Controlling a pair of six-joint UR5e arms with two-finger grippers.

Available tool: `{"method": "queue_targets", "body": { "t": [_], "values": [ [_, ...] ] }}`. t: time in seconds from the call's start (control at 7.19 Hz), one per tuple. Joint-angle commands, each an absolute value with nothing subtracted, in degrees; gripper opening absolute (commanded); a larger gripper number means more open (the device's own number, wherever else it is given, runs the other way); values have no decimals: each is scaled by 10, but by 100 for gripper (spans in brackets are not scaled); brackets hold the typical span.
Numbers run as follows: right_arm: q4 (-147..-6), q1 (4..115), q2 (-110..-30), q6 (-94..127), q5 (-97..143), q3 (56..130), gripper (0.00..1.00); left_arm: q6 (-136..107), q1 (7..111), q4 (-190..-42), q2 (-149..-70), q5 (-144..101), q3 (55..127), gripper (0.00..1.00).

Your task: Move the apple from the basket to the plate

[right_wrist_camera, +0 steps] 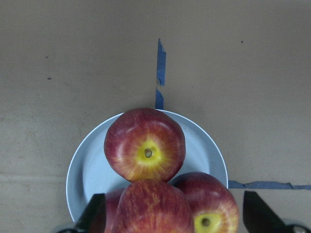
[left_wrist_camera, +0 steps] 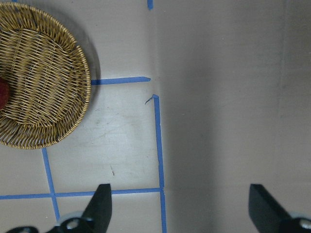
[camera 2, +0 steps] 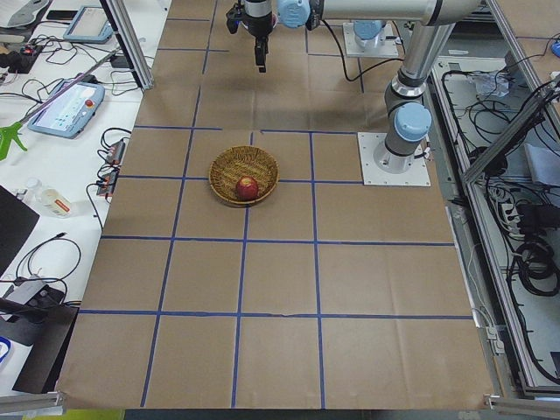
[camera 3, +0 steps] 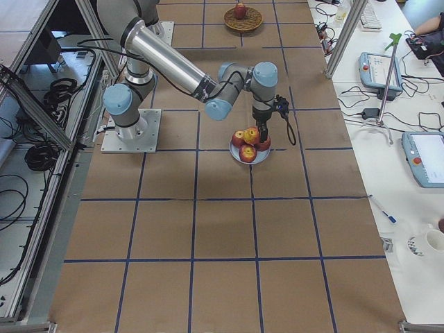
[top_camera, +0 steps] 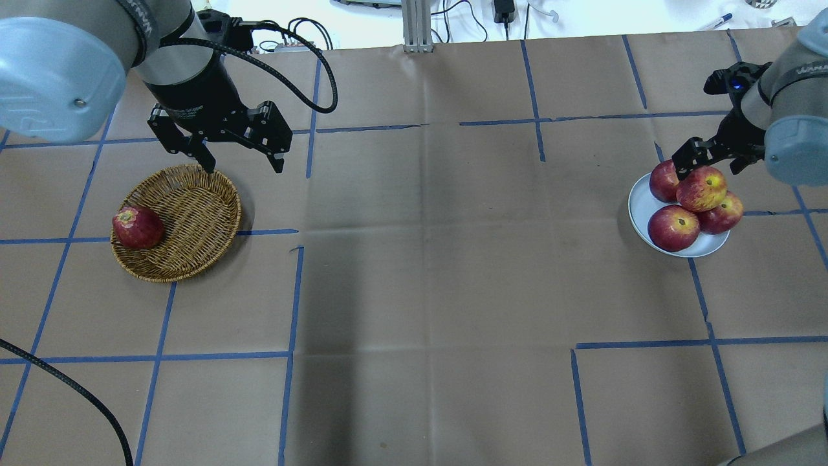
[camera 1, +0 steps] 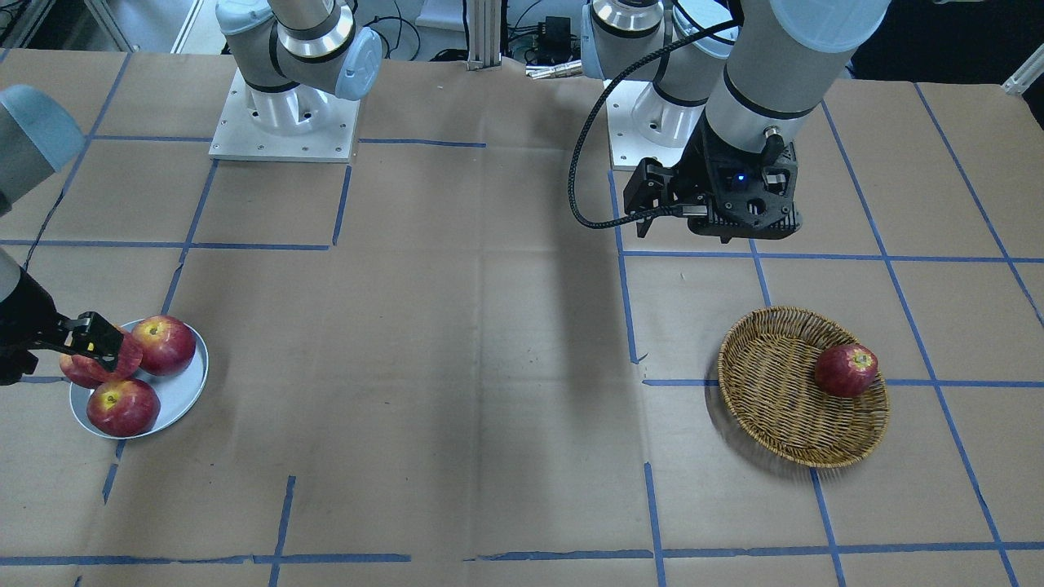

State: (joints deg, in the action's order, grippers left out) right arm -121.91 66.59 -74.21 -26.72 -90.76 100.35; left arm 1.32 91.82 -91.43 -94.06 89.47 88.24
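Observation:
The apple, pinkish-red with a yellow patch, lies on top of three darker apples on the pale blue-grey plate at the right. It also shows in the right wrist view. My right gripper is open just above it, with a finger at each side and clear of it. The wicker basket at the left holds one dark red apple. My left gripper is open and empty high above the table, to the right of the basket.
Brown paper with blue tape lines covers the table. The two arm bases stand at the robot's edge. The plate sits next to a tape line. Operator desks with pendants flank the table ends.

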Motion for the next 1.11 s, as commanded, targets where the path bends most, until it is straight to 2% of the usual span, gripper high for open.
{"method": "queue_targets", "body": {
  "t": [0.0,0.14,0.56,0.83,0.97],
  "values": [
    [-1097,684,-750,-266,-909,911,100,14,918,-915,-940,895,882,99],
    [-1023,707,-765,-236,-911,875,100,13,918,-914,-941,895,882,99],
    [-882,828,-846,-88,-909,867,100,14,918,-914,-940,895,883,99],
    [-865,936,-867,15,-912,873,100,14,918,-914,-940,895,884,99],
    [-865,942,-871,15,-913,874,100,13,918,-914,-940,895,884,99]
  ]
}}
